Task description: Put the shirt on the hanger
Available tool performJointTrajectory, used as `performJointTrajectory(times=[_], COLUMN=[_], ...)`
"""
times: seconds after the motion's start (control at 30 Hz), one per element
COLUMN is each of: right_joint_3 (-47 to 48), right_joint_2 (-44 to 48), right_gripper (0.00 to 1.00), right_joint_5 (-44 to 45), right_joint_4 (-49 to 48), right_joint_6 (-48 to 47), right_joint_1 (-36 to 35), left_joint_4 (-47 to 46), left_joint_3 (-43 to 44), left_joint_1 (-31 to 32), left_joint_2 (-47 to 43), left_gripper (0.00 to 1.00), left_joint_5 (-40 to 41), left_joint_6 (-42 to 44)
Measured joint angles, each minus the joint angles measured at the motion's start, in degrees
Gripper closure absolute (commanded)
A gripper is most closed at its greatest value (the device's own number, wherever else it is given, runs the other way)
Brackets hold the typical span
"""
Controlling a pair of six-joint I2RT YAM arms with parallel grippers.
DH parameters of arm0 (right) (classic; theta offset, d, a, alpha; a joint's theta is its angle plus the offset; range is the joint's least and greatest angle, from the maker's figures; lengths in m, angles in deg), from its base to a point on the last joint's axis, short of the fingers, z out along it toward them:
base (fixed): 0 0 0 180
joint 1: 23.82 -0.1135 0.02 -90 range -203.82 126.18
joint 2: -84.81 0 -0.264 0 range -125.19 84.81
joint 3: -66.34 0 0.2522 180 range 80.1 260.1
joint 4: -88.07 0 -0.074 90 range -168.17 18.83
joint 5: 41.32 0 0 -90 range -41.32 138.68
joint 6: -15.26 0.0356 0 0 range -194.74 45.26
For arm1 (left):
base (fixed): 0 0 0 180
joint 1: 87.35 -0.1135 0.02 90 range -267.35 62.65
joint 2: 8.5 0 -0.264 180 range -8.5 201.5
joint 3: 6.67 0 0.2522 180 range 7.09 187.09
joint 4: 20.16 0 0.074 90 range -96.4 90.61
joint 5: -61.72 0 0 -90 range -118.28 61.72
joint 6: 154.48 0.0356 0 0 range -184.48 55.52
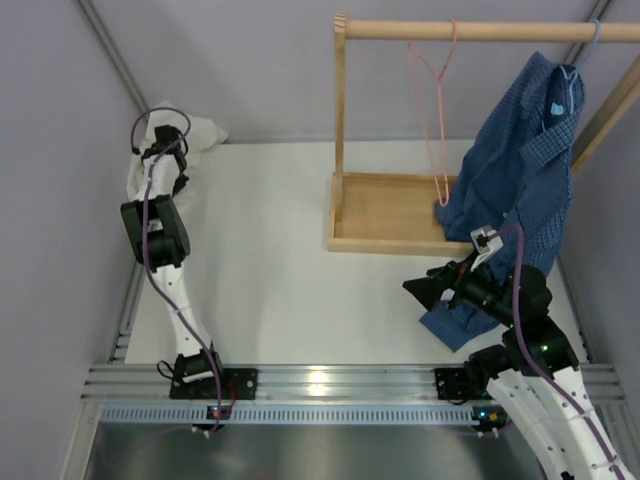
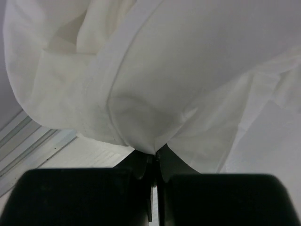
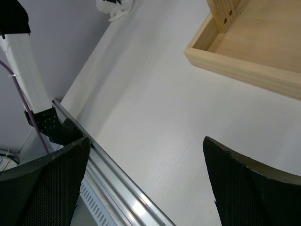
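The white shirt (image 1: 203,132) is bunched at the table's far left corner against the wall. My left gripper (image 1: 168,148) is shut on it. In the left wrist view the jaws (image 2: 155,153) pinch a fold of the white fabric (image 2: 164,70), which fills the view. The shirt also shows as a small white lump in the right wrist view (image 3: 115,6). The pink wire hanger (image 1: 436,120) hangs bare from the wooden rod (image 1: 480,31). My right gripper (image 1: 426,290) is open and empty over the table, near the rack's base; its jaws (image 3: 146,174) stand wide apart.
The wooden rack has a tray base (image 1: 385,243), whose corner also shows in the right wrist view (image 3: 244,70). A dark blue checked shirt (image 1: 525,160) hangs on a light blue hanger (image 1: 590,45) at the right, draping down behind my right arm. A metal rail (image 1: 330,380) runs along the near edge.
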State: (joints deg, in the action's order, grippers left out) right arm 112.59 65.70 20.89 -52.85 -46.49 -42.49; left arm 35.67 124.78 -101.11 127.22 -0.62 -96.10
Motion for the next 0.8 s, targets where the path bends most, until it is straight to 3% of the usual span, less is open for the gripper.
performJointTrajectory(times=[0.13, 0.23, 0.33, 0.57, 0.67, 0.77, 0.8], right_joint_3=[-1.2, -1.4, -1.4, 1.6, 4.4, 6.2, 6.3], right_joint_2=[0.0, -1.0, -3.3, -4.6, -3.7, -3.5, -3.5], right_gripper=[0.01, 0.00, 0.00, 0.01, 0.01, 0.01, 0.00], right_joint_5=[1.9, 3.9, 4.9, 5.6, 5.7, 6.1, 6.2], right_joint_4=[-0.2, -0.6, -0.8, 0.3, 0.8, 1.1, 1.0], right_joint_6=[-0.1, -0.2, -0.3, -2.1, -3.5, -4.6, -4.8], right_joint_1=[0.0, 0.0, 0.0, 0.0, 0.0, 0.0, 0.0], left_joint_4=[-0.3, -1.2, -2.8, -8.3, -8.0, -7.5, -7.3], left_joint_3=[1.8, -4.8, -15.3, -37.5, -44.9, -51.0, -52.8], left_joint_1=[1.2, 5.5, 16.8, 54.5, 63.5, 69.9, 72.7], left_joint_2=[-2.8, -12.2, -28.0, -62.5, -67.6, -67.2, -66.3], left_gripper=[1.00, 1.00, 1.00, 0.95, 1.00, 1.00, 0.85], left_joint_5=[-0.7, 0.4, 2.6, 4.9, 4.4, 0.8, -0.5], left_joint_6=[1.1, 0.9, 0.4, 0.0, -0.9, -1.9, -2.1])
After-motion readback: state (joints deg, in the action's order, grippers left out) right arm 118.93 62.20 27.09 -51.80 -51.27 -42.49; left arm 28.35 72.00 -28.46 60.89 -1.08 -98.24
